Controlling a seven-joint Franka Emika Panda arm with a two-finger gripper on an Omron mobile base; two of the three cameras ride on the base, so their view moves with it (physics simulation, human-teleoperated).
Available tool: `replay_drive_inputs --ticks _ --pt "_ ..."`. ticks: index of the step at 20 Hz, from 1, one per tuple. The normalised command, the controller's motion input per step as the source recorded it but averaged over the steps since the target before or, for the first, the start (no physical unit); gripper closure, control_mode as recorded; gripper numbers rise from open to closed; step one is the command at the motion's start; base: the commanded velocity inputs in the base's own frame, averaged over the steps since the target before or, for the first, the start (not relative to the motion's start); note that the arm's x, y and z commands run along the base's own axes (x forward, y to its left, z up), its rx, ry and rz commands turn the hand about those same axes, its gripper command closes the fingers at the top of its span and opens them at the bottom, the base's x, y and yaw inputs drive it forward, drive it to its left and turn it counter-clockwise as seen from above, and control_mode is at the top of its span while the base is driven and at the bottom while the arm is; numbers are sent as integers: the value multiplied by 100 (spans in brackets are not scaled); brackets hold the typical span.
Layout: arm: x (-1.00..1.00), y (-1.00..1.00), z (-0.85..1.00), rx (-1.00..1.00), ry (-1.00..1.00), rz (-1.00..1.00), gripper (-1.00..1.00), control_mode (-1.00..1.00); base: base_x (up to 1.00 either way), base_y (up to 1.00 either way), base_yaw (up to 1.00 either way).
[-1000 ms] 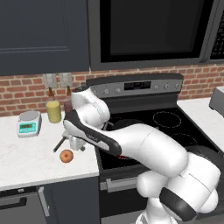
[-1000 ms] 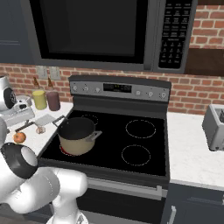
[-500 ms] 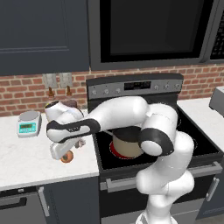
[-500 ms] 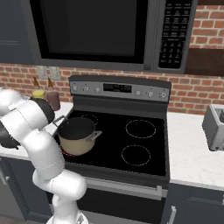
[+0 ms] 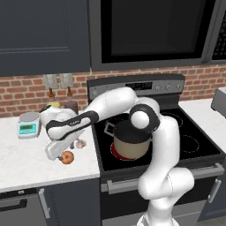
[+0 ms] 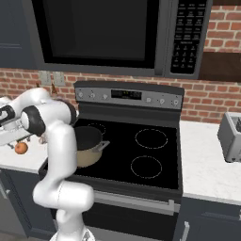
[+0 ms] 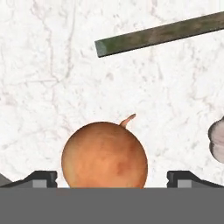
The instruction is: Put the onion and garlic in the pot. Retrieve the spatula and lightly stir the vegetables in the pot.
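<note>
Gripper is spread wide around the onion on the white counter. Garlic lies just right, near the stove edge.

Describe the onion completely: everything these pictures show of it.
The onion is a small, round, orange-brown ball with smooth, faintly mottled skin and a short curled tip at its top. It lies on the white marbled counter left of the stove, apart from the pot, near the pinkish garlic. In the hand view it sits between the two finger tips of the open tool, neither visibly touching it. A grey-green bar lies beyond it, not touching.
</note>
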Motion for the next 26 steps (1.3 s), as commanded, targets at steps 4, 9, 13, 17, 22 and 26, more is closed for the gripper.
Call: replay_drive_inputs --ticks 4,9,13,17,22,26 --pt "19 0 -51 0 2 0 -100 -100 0 0 0" --pt "5 -2 -18 0 0 0 -100 -100 0 0 0" --pt "-43 -39 -1 3 -3 0 -100 -100 0 0 0" --pt "-42 -53 -8 2 -3 0 -100 -100 0 0 0" --pt "-17 -55 -10 2 0 0 -100 -100 0 0 0" --pt "-4 -23 -8 2 0 0 100 -100 0 0 0"
